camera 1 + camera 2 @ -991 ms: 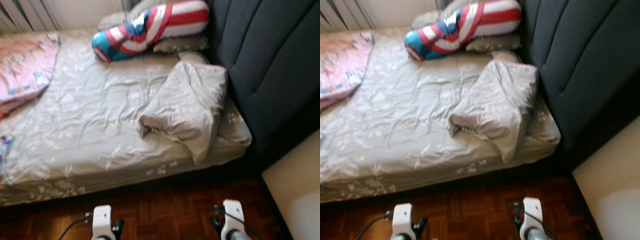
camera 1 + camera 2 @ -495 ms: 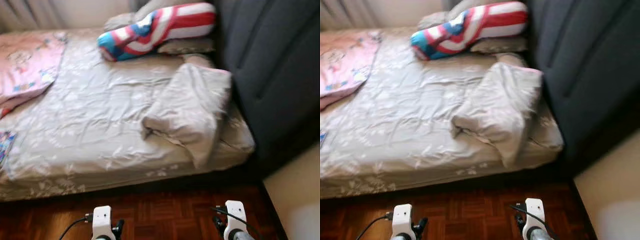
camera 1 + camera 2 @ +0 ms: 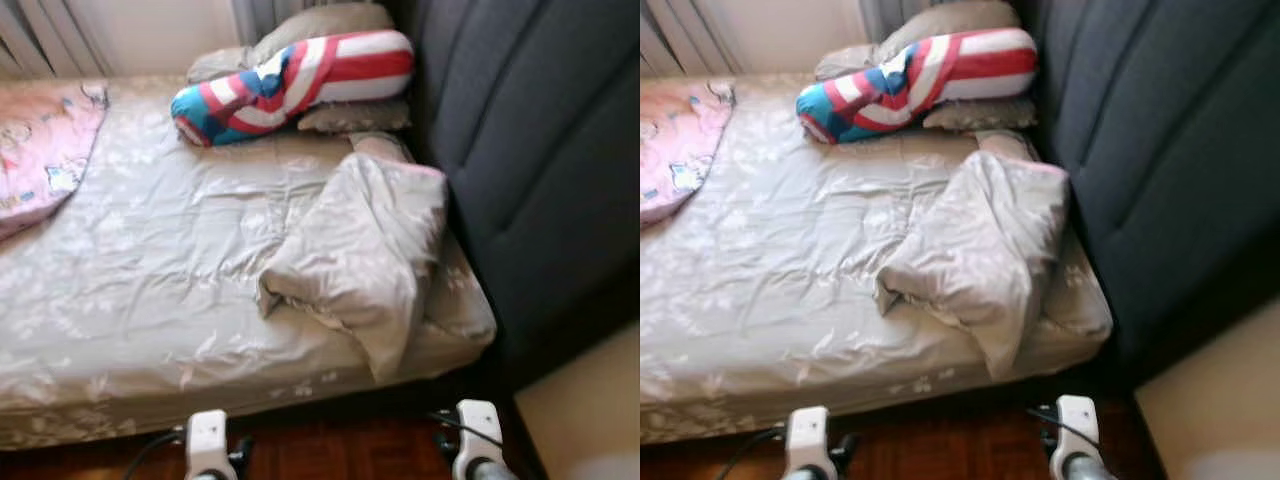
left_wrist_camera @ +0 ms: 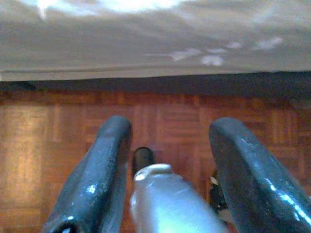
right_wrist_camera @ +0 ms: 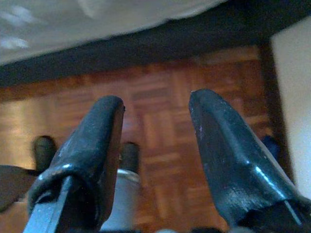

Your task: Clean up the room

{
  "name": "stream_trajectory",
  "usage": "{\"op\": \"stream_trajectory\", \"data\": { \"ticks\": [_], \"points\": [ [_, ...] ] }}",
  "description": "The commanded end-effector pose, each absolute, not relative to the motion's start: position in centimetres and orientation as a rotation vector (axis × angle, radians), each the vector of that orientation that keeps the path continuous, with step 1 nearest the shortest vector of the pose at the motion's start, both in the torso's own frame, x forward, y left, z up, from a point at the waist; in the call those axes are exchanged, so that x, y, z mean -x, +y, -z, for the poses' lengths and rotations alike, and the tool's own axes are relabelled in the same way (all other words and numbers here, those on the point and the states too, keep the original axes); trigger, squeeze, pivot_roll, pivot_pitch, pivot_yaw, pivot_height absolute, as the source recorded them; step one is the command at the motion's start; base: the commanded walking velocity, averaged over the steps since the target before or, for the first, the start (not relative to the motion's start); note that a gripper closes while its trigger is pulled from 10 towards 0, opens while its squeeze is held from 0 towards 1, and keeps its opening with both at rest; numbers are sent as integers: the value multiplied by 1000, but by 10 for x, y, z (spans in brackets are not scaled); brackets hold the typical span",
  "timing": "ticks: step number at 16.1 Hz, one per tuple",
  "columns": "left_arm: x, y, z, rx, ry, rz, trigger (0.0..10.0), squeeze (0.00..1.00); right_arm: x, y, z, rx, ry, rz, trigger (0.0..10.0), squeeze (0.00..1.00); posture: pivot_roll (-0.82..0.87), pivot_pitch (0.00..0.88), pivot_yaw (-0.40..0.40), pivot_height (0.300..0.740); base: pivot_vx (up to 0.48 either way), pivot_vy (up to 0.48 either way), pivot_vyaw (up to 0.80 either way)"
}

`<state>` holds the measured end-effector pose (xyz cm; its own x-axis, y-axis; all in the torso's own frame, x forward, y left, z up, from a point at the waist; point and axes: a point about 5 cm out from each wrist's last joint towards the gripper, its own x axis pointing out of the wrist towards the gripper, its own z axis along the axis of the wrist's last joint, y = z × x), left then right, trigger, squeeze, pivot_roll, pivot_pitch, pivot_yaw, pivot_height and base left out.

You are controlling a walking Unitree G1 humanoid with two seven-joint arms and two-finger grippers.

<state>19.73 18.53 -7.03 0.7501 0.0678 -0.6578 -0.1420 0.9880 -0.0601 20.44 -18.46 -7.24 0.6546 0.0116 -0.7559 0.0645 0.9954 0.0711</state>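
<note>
Grey crumpled duvet (image 3: 360,250) lies on the bed, beyond both spread, empty grippers.

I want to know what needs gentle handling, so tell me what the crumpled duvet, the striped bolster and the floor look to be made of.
Crumpled duvet: soft woven fabric, likely cotton, beige with a slight sheen; it folds and creases loosely.
Striped bolster: printed cloth over soft stuffing, red, white and blue, matte; it looks plump and rounded.
Floor: wood parquet, reddish-brown and somewhat glossy; small blocks form a square pattern.
</note>
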Motion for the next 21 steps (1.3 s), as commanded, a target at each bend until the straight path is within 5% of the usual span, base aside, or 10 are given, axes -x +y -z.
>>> {"op": "stream_trajectory", "data": {
  "ticks": [1, 12, 17, 19, 21],
  "points": [
    [-192, 185, 74, 110, 741, -120, 10000, 0, -200, -182, 75, -97, 873, 20, 10000, 0, 22, 137, -32, 740, 315, 0, 0],
    [-214, 186, 58, 112, 620, -91, 10000, 0, -202, -181, 73, -122, 830, 21, 10000, 0, 5, 153, -25, 740, 139, 0, 309],
    [-261, 182, 11, 94, 296, 14, 10000, 0, -207, -182, 65, -204, 657, 97, 10000, 0, -9, 150, -10, 740, 0, 0, 0],
    [-275, 172, -12, 46, 142, 87, 10000, 0, -280, -176, -2, -150, 256, 43, 10000, 0, -30, 141, -5, 740, 0, 0, 0],
    [-274, 169, -20, 35, 80, 108, 10000, 0, -283, -177, -11, -159, 191, 38, 10000, 0, -36, 139, -2, 740, 0, 0, 0]
  ]
}}
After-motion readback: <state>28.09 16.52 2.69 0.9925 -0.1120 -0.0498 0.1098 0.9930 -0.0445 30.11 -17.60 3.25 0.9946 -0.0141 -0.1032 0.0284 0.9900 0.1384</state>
